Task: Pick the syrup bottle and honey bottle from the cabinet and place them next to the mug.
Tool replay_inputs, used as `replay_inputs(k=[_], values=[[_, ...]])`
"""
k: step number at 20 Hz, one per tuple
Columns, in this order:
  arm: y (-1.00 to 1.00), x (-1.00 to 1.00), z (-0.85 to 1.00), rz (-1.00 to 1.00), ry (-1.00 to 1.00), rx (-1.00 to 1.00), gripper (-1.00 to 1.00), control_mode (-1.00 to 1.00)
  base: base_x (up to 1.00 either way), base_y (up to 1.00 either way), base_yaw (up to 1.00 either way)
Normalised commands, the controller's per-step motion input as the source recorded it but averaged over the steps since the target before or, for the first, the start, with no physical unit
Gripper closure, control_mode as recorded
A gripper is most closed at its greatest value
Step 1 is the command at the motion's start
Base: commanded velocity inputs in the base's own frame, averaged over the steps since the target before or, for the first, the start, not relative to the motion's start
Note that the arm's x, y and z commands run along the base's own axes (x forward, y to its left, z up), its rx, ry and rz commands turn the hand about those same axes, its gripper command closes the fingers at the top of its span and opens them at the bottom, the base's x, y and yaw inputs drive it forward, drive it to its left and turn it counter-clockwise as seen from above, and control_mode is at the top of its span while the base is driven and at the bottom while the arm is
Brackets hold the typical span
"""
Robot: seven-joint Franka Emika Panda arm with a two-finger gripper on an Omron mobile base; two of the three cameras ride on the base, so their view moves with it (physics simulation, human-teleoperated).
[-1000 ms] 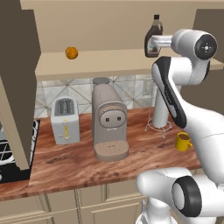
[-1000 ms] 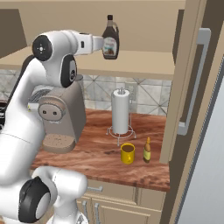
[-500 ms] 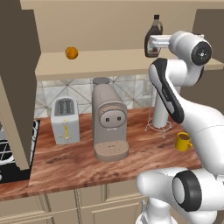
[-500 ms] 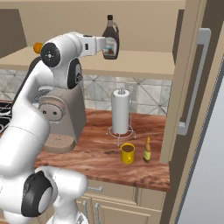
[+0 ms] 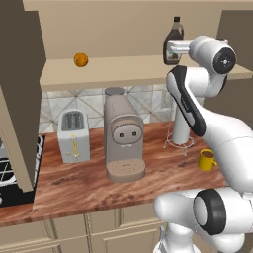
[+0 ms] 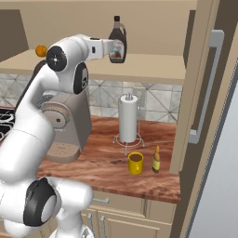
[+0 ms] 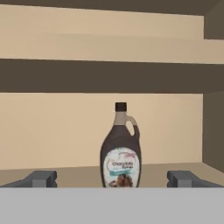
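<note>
The syrup bottle [image 7: 120, 151], dark with a black cap and white label, stands upright on the cabinet shelf [image 5: 123, 69]. My gripper [image 7: 112, 178] is open and level with its lower half, just in front of it, with nothing between the fingers. From the sides, the gripper [image 5: 169, 51] partly covers the syrup bottle [image 5: 175, 30], and the gripper [image 6: 116, 49] overlaps the syrup bottle [image 6: 117, 37]. On the counter below, the small amber honey bottle [image 6: 156, 160] stands just right of the yellow mug [image 6: 135, 163]. The mug [image 5: 207, 160] sits by my arm.
An orange fruit [image 5: 81, 60] lies at the shelf's left. The counter holds a toaster [image 5: 73, 136], a coffee machine [image 5: 123, 138] and a paper towel holder [image 6: 128, 118] behind the mug. A tall open cabinet door [image 6: 204, 93] stands at the right.
My arm's upper joints have turned a little and the hand has edged closer to the syrup bottle. The jaws stayed open; the bottles and the mug have not moved.
</note>
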Motion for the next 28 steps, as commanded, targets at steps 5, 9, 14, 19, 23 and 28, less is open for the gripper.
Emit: replay_inputs(k=[5,9,14,19,23,28], values=[[0.0,0.28,0.01,0.0,0.04,0.0,-1.0,-1.0,0.0,0.0,0.0],[0.0,0.19,0.07,0.0,0.06,0.0,-1.0,-1.0,0.0,0.0,0.0],[0.0,0.0,0.0,0.0,0.0,0.0,-1.0,-1.0,0.0,0.0,0.0],[0.0,0.13,0.0,0.0,0.0,0.0,-1.0,-1.0,0.0,0.0,0.0],[0.0,0.21,0.0,0.0,0.0,0.0,-1.0,-1.0,0.0,0.0,0.0],[-0.02,0.44,0.0,0.0,0.01,0.0,-1.0,-1.0,0.0,0.0,0.0]])
